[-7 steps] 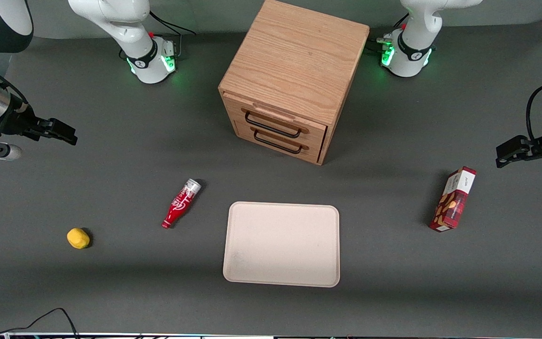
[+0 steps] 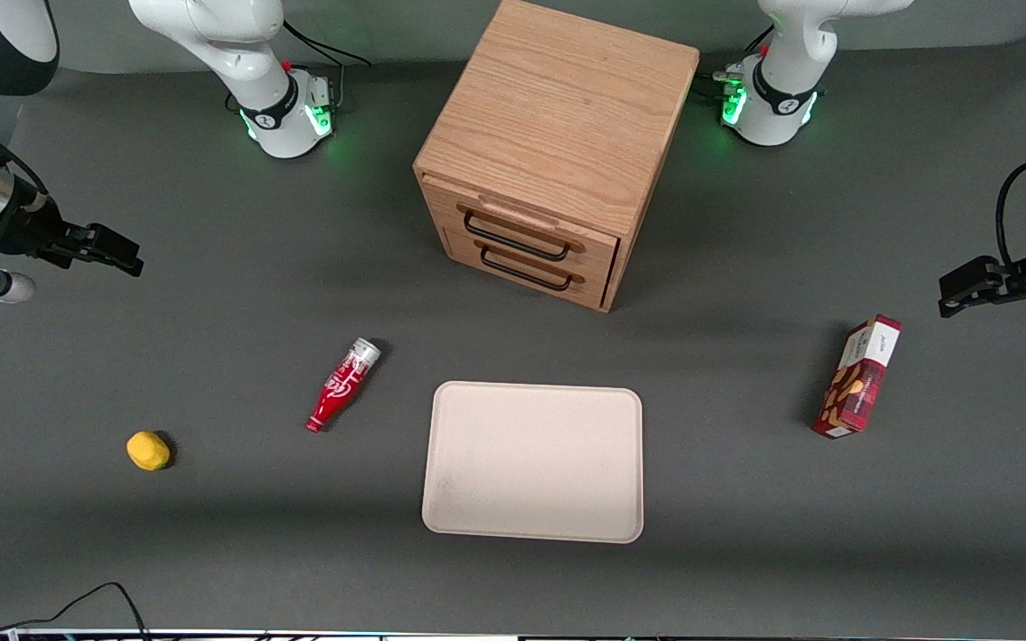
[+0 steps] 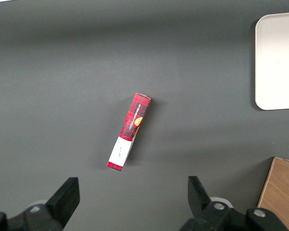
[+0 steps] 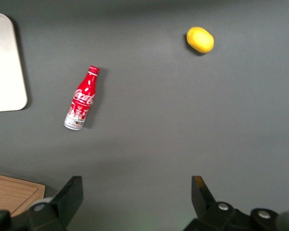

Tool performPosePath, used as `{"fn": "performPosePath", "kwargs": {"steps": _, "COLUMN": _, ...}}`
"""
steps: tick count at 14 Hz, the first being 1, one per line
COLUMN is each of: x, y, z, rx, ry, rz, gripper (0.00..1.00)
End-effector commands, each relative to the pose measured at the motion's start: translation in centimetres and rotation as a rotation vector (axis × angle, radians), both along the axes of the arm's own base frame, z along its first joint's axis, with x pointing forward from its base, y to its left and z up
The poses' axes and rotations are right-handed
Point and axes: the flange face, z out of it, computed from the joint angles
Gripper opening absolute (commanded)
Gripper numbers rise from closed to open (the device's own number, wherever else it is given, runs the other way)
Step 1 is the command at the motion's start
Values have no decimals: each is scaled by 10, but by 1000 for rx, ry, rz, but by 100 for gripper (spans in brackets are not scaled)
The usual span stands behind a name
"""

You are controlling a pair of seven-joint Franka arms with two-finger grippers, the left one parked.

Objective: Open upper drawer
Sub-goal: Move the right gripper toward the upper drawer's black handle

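Observation:
The boxy oak cabinet (image 2: pixel 557 125) stands at the table's back middle. Its upper drawer (image 2: pixel 526 233) is shut, with a black wire bar handle (image 2: pixel 516 239); the matching lower drawer (image 2: pixel 526 270) sits just below it. My gripper (image 2: pixel 117 254) hangs in the air toward the working arm's end of the table, well away from the cabinet. It is open and empty; in the right wrist view (image 4: pixel 135 185) its fingers stand wide apart over bare table. A corner of the cabinet (image 4: pixel 14 190) shows there.
A red soda bottle (image 2: pixel 342 385) lies on the table nearer the camera than the cabinet. A yellow lemon (image 2: pixel 148 450) lies toward the working arm's end. A pale tray (image 2: pixel 533 463) lies in front of the drawers. A red snack box (image 2: pixel 859 377) lies toward the parked arm's end.
My gripper has barely moved. Nothing else has moved.

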Motion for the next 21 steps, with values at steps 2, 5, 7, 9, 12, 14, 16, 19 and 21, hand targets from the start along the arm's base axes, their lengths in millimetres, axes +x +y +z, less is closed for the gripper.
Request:
{"fn": "performPosePath", "kwargs": {"steps": 2, "x": 17, "y": 74, "z": 15, "rx": 47, "ry": -31, "rz": 425, "gripper": 100}}
{"fn": "performPosePath", "kwargs": {"steps": 5, "x": 34, "y": 150, "z": 2, "rx": 152, "ry": -26, "rz": 641, "gripper": 100}}
{"fn": "performPosePath", "kwargs": {"steps": 7, "x": 38, "y": 199, "z": -13, "rx": 281, "ry": -3, "rz": 714, "gripper": 100}}
{"fn": "performPosePath", "kwargs": {"steps": 9, "x": 28, "y": 255, "z": -31, "rx": 364, "ry": 29, "rz": 817, "gripper": 100}}
{"fn": "performPosePath", "kwargs": {"steps": 12, "x": 19, "y": 325, "z": -77, "rx": 469, "ry": 62, "rz": 967, "gripper": 100}}
{"fn": "performPosePath", "kwargs": {"steps": 14, "x": 7, "y": 359, "z": -101, "rx": 423, "ry": 75, "rz": 1065, "gripper": 100}}
{"fn": "performPosePath", "kwargs": {"steps": 16, "x": 4, "y": 377, "z": -125, "rx": 409, "ry": 86, "rz": 1110, "gripper": 100}}
{"fn": "performPosePath", "kwargs": {"steps": 19, "x": -10, "y": 411, "z": -154, "rx": 410, "ry": 89, "rz": 1198, "gripper": 100}}
{"fn": "performPosePath", "kwargs": {"steps": 21, "x": -20, "y": 429, "z": -167, "rx": 418, "ry": 100, "rz": 1229, "gripper": 100}}
